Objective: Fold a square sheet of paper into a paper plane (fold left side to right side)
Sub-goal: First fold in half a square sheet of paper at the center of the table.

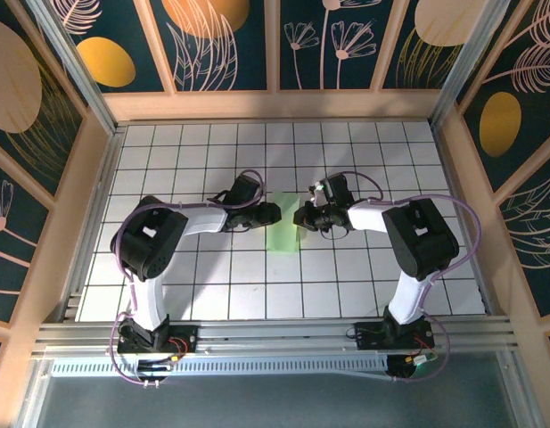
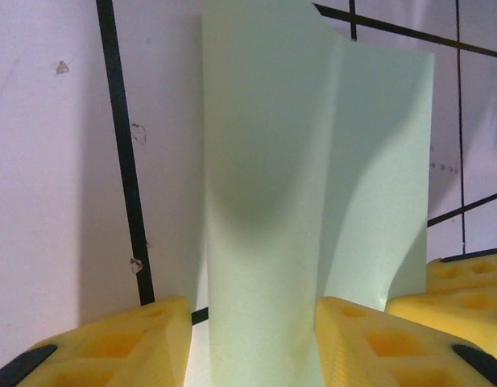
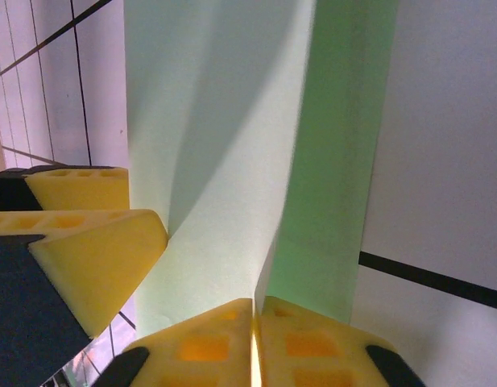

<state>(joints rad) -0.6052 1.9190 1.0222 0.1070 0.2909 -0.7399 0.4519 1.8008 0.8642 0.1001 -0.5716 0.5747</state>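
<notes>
Straddling the paper point(image 2: 264, 201), left fingers point(image 2: 111, 347) stand apart; right fingers point(image 3: 200, 347) pinch it.

Top view: bright, even overhead light; faint soft shadows on the white grid tiles point(image 1: 212, 285); sharp focus, slight bowing at the frame edges. Wrist views: very close and soft-focused. The square sheet of paper point(image 2: 369, 161) carries broad grey shadow bands, and in the right wrist view one strip glows a deeper green.

You face a white gridded counter point(image 1: 212, 294); wood-framed dark floral wall panels point(image 1: 225, 45) rise around it.
</notes>
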